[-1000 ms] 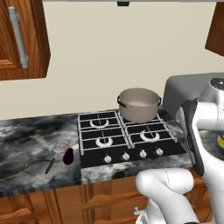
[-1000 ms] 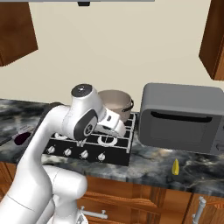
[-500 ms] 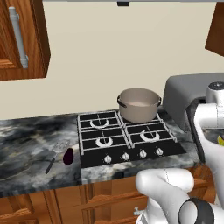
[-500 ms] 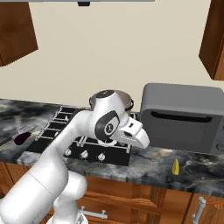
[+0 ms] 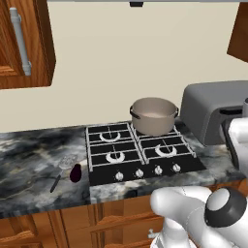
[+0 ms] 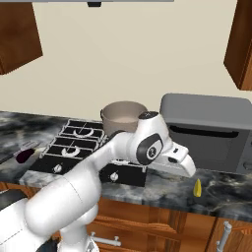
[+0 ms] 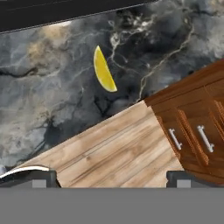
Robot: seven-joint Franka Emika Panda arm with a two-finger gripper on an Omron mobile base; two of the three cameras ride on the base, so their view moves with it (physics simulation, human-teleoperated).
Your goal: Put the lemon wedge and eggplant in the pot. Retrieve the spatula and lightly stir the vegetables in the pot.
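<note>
The yellow lemon wedge [image 6: 197, 187] lies on the dark marble counter in front of the microwave, and shows up the counter in the hand view as the lemon wedge [image 7: 104, 70]. My gripper [image 6: 188, 170] hangs just left of and above it, open, its fingertips [image 7: 39, 177] wide apart with nothing between them. The taupe pot [image 5: 154, 115] stands on the back right burner, also seen as the pot [image 6: 123, 114]. The dark purple eggplant [image 5: 75, 173] rests on the counter left of the stove, beside the spatula [image 5: 62, 168].
A grey microwave [image 6: 206, 130] stands right of the black stove [image 5: 140, 155]. Wooden wall cabinets [image 5: 24, 43] hang above. The counter's front edge, lower cabinet doors [image 7: 192, 131] and wooden floor lie beneath the hand.
The arm has swung right, from above the stove's front to the counter before the microwave, near the lemon wedge. The gripper stays open. Pot, eggplant and spatula have not moved.
</note>
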